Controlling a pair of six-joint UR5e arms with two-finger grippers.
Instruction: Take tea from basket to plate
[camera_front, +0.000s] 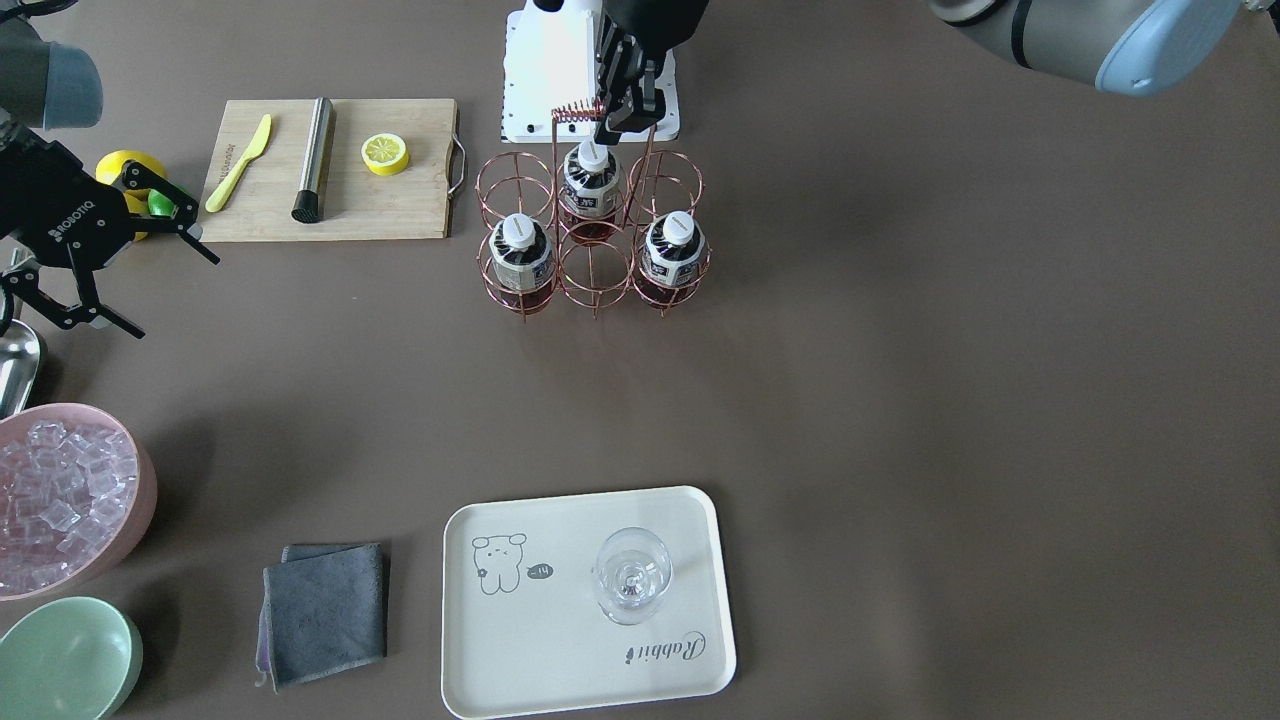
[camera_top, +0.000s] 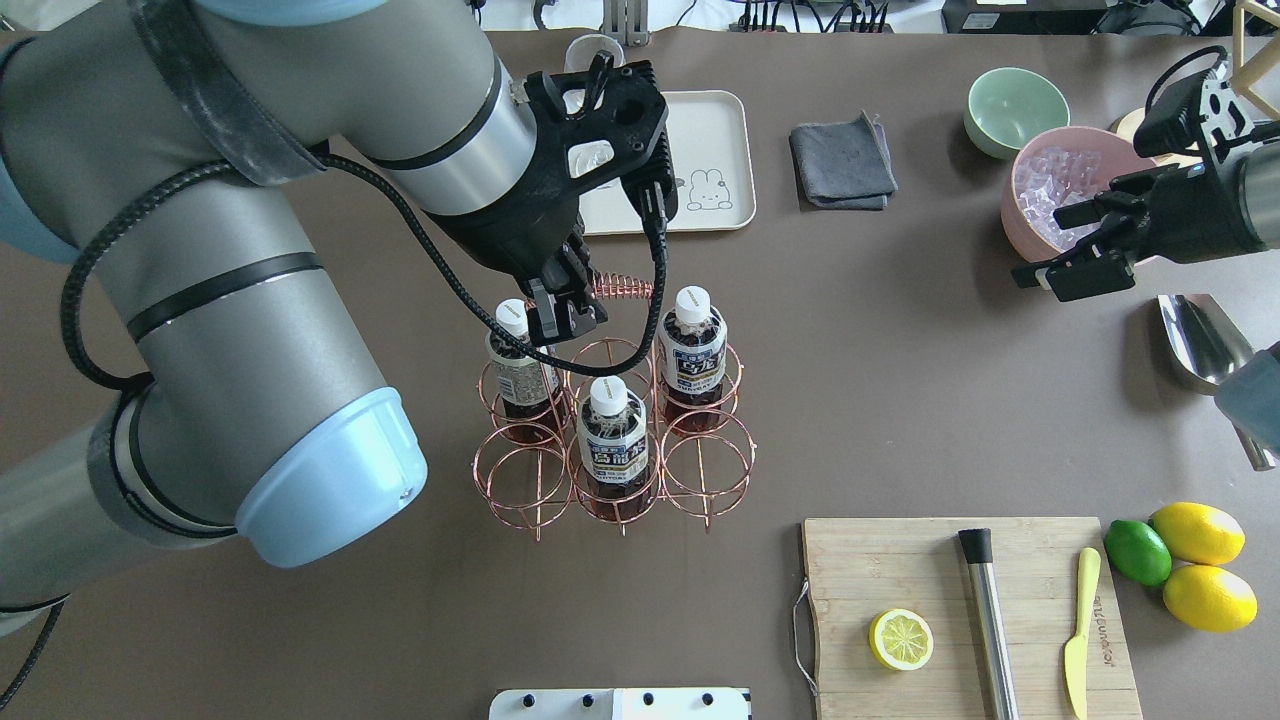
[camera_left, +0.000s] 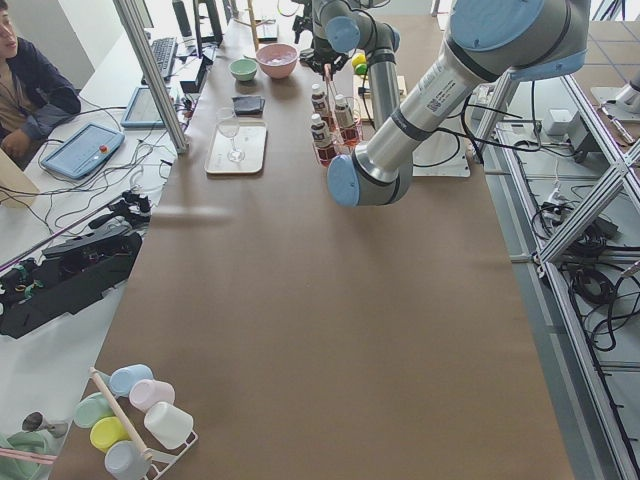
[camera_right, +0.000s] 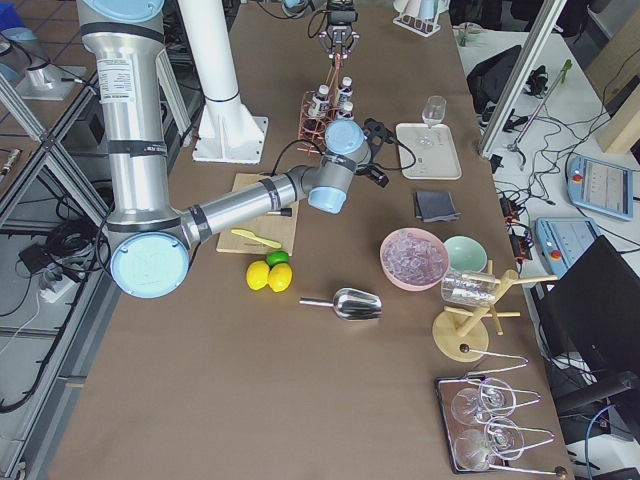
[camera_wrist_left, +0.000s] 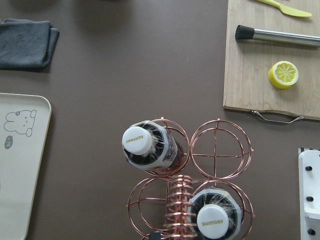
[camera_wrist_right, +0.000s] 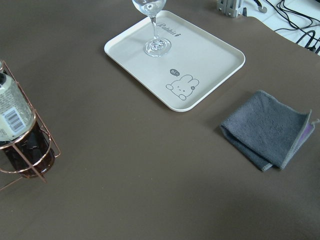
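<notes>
The left hand (camera_top: 567, 318) is hovering over the basket (camera_wrist_left: 216, 151), fingers closed on the coiled handle (camera_top: 625, 288). Taking the overhead view as a clock, the tea (camera_top: 612, 445) beneath it is standing in the basket's 6 o'clock cell, and two more are sitting at 10 and 2. The hand has already lifted the basket. It should be keeping hold of the coil and keeping the base clear of the table. The plate (camera_top: 720, 130) is lying at 12 o'clock across the table (camera_top: 900, 400). A wine glass (camera_front: 632, 575) is occupying its 9 o'clock half, so the bear side is looking safer. The right hand (camera_top: 1040, 248) is hanging wide open and empty at 3 o'clock, well apart.
</notes>
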